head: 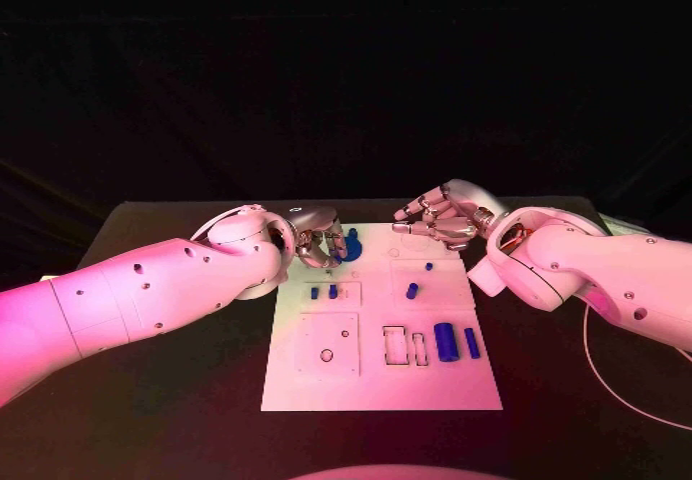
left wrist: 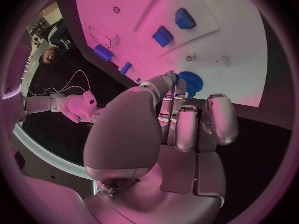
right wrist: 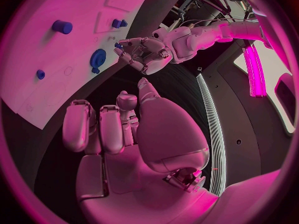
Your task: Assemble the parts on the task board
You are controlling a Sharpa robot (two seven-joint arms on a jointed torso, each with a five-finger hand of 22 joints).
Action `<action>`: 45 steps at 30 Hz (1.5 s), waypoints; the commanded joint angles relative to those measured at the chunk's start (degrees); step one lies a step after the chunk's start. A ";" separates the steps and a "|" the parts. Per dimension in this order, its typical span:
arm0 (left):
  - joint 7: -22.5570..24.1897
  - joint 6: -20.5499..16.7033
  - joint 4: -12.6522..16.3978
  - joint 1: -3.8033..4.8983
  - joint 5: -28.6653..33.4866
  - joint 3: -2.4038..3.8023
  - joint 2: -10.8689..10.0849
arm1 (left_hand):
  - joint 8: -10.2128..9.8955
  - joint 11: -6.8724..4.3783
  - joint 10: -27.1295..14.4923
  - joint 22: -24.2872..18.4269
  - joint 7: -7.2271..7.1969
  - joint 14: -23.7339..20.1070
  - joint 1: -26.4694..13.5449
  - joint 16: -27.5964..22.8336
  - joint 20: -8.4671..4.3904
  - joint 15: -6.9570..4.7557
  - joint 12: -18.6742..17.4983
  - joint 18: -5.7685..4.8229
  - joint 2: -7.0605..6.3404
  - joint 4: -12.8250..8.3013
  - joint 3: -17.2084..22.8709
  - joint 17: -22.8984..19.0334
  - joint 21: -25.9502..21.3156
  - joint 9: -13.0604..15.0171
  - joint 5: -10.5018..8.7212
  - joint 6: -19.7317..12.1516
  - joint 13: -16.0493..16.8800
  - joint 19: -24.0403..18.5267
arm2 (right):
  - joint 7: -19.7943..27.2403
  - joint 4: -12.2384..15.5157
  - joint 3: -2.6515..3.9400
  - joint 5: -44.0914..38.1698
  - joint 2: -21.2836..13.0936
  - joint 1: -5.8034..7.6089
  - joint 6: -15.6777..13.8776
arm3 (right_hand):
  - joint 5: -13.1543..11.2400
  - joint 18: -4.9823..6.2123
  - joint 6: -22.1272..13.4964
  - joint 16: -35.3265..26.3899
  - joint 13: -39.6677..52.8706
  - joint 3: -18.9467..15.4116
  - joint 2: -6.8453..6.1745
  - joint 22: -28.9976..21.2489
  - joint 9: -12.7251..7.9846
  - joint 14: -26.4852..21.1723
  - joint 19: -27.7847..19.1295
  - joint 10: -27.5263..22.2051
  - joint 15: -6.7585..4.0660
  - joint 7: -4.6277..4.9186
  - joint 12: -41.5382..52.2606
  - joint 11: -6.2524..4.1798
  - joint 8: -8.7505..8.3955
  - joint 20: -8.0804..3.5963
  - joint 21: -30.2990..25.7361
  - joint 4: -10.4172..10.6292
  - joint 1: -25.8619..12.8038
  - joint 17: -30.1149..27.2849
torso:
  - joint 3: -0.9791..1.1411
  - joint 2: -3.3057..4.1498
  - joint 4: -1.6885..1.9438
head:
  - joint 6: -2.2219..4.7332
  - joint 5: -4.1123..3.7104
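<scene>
**Task board with both hands at its far edge**

The white rectangular task board [head: 382, 385] lies mid-counter [head: 173, 400], bearing small blue parts [head: 447, 341]. A blue toothed gear [left wrist: 189, 80] is near the left hand [head: 315, 243], fingers [left wrist: 187, 129] curled, holding a small blue part. The right hand [head: 444, 218] hovers, curled, holding nothing.

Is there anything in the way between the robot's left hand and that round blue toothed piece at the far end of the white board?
Nothing visible. The left hand is near the blue gear on the task board; its fingers stop short of the gear's edge and hold a small blue part, with no other part between them.
</scene>
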 commanded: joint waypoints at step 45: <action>-1.94 4.28 -2.42 -1.12 1.70 -0.56 0.46 | -0.19 -0.57 1.16 6.11 -0.06 1.69 -1.11 0.16 0.08 -0.39 -0.46 -0.44 -0.09 -0.12 0.46 -0.40 0.09 -0.08 0.08 0.40 0.17 0.25 | 0.64 0.13 0.01 -0.28 -0.06 -0.01 0.39 | 0.22 0.49 -0.14 -0.32 0.07 -0.41 0.51 -0.07 -0.05 1.96 -0.37 -0.32 -0.28 0.09 0.19 0.02 0.29 0.04 -0.28 -0.07 -0.02 0.03 | 0.00 0.08 -0.19 | -0.43 0.20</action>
